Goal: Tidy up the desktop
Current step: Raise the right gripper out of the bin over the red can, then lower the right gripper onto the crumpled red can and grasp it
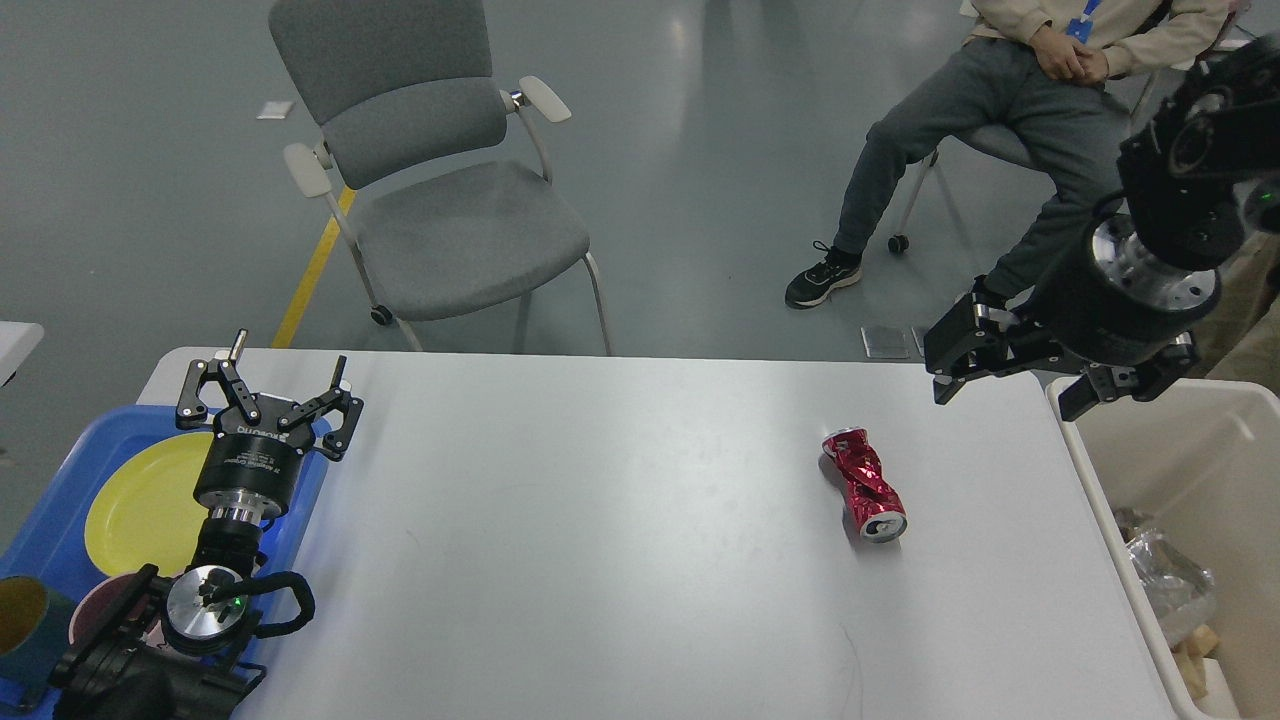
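Even, bright overhead light fills the room. The grey floor (690, 110) shows pale streaks of glare, and the desktop (620, 520) has a soft sheen. Shadows are faint; the crushed can (865, 485) casts only a thin one. Everything but the moving right arm and gripper looks sharp.
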